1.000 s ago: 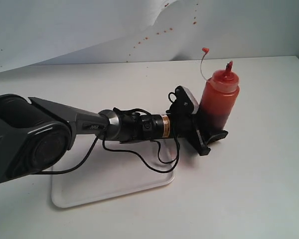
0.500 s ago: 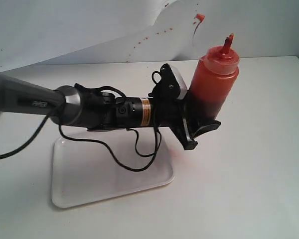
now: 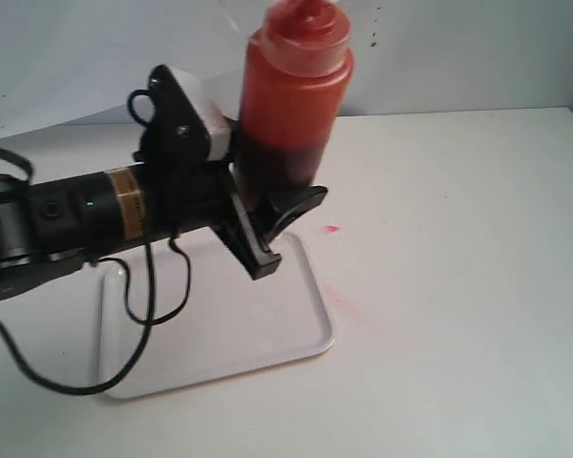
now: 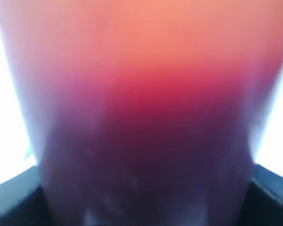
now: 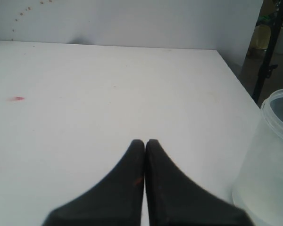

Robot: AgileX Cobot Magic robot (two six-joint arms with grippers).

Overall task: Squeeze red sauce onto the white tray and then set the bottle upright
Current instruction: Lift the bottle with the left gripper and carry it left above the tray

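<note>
One bottle (image 3: 291, 105) aloft, white tray (image 3: 220, 334) unmarked
Left gripper (image 3: 267, 215) clamps the upright bottle over the tray's 1 o'clock corner; red sauce (image 3: 282, 167) sits inside, none shows on the tray, so squeezing and standing it both remain. Right gripper (image 5: 145, 143) rests pinched closed.

The bottle (image 3: 291, 95) is at the top middle of the frame, above the tray (image 3: 267, 324), which lies lower left on the desk (image 3: 458, 286).
</note>
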